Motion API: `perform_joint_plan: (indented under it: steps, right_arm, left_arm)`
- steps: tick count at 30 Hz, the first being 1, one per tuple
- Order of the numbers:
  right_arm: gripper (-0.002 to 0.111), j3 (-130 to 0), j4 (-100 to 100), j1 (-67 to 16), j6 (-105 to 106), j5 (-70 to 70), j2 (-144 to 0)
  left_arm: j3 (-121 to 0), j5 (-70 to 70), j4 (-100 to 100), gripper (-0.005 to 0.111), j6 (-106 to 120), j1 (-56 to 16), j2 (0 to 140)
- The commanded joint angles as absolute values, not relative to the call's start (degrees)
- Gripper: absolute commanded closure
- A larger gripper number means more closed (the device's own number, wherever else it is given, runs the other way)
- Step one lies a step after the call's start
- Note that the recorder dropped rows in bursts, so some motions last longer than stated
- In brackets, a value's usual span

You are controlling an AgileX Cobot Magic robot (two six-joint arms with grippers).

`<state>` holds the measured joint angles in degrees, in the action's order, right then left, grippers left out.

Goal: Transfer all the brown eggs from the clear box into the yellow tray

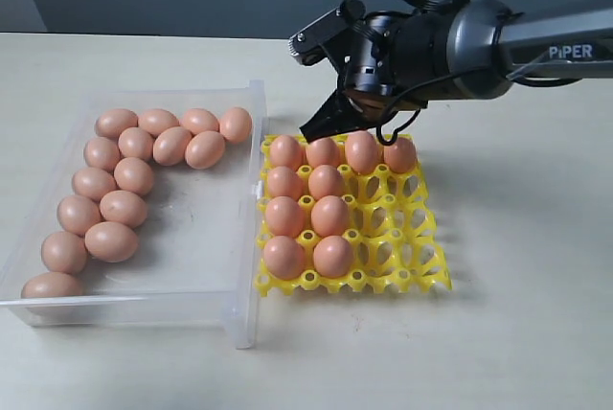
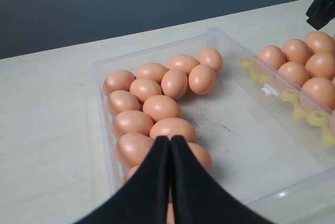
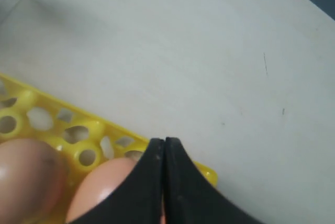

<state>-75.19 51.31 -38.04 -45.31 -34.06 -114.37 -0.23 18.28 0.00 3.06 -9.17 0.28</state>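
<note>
At the left of the exterior view, the clear box (image 1: 244, 238) holds fifteen brown eggs (image 1: 124, 208), crowded along its upper and left sides. Right of it the yellow tray (image 1: 402, 238) carries ten, filling its top row and two left columns. The right gripper (image 3: 164, 143) hovers at the tray's top edge, fingers pressed together on nothing. Only the left wrist view shows the left gripper (image 2: 170, 141), likewise closed and empty, in front of the box.

Ext high oblique. L wrist in front of clear box (image 2: 246, 124), R close on yellow tray (image 3: 23, 99); tray shared.
</note>
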Motion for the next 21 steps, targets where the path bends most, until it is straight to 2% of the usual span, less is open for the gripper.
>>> perform_joint_plan:
  steps: [1,11,21]
  right_arm:
    - [0.109,-75.1,51.5,-37.7,-42.5,-35.0,-115.5]
    - [0.109,-75.1,52.5,-37.6,-42.0,-34.0,-119.5]
    - [0.109,-75.1,51.7,-37.7,-42.0,-38.4,-116.6]
  left_arm:
    - [0.0,17.7,0.0,0.106,3.0,-9.2,0.0]
    - [0.0,17.7,0.0,0.106,3.0,-9.2,0.0]
    - [0.0,17.7,0.0,0.106,3.0,-9.2,0.0]
